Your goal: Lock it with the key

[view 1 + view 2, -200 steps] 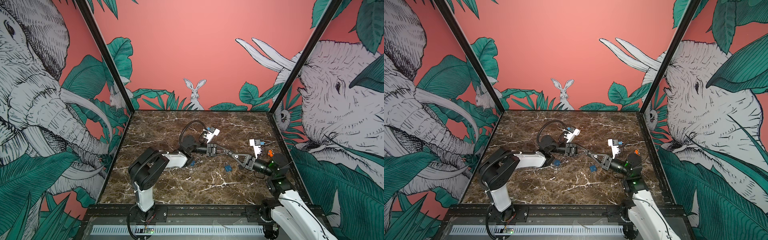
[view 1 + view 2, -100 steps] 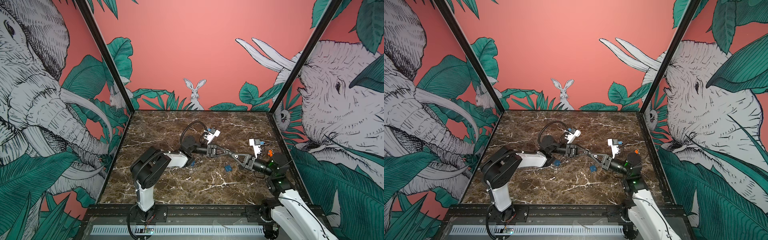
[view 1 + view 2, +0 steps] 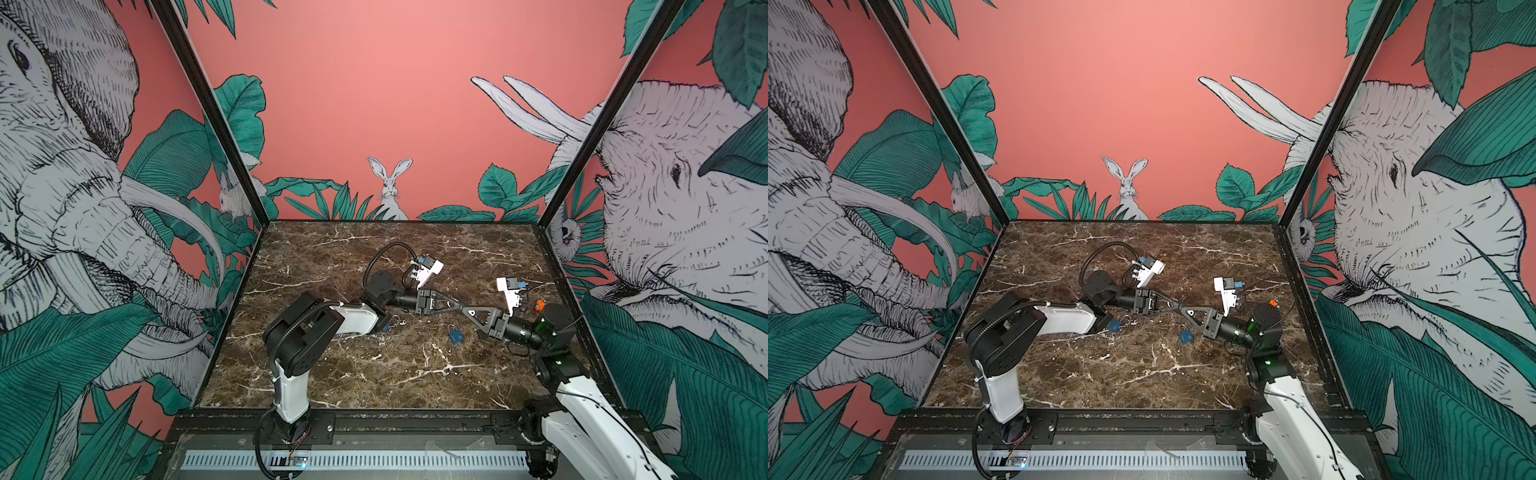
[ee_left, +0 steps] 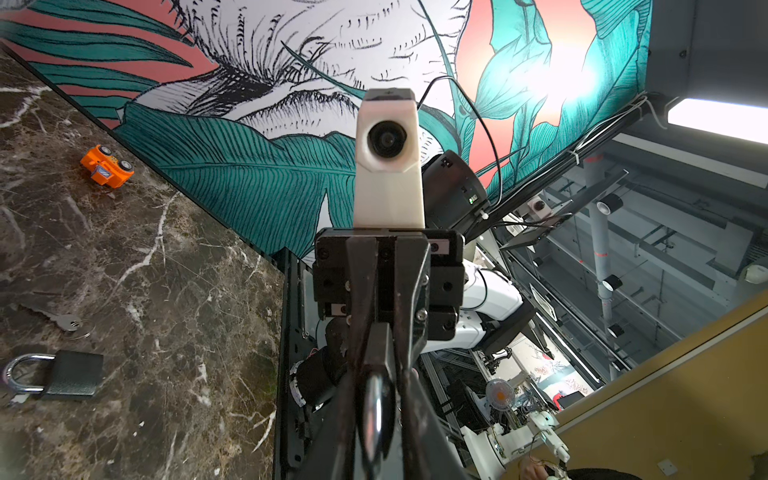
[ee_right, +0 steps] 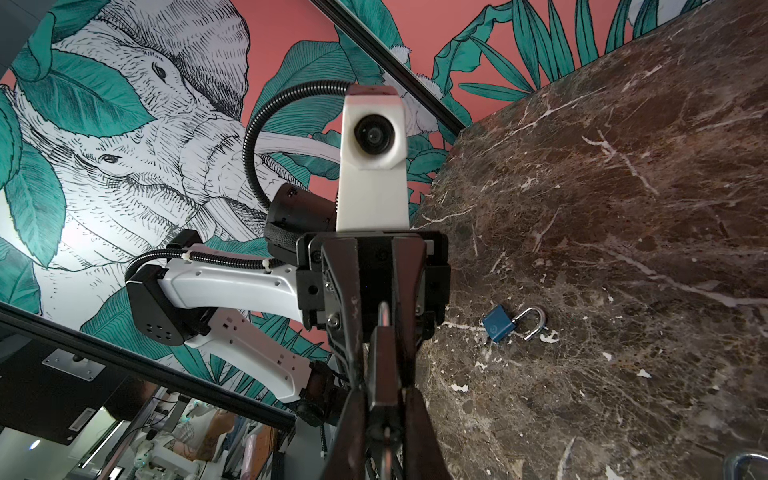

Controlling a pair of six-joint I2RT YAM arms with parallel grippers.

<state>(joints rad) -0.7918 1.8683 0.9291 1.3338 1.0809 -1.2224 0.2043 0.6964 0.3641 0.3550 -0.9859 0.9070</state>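
Marble: brown tabletop (image 3: 374,374), claws tip to tip above.
Right claw (image 3: 465,311): clamped tight on thin key (image 5: 386,365).
Left claw (image 3: 454,306): pinching dark padlock.
Tip: hold claws coaxial, twist gently.

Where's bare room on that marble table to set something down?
Free: back strip under the rabbit wall; front strip between the arm bases. Crowded: mid-table, where left gripper and right gripper meet at a padlock, two blue padlocks nearby; toy car at right.
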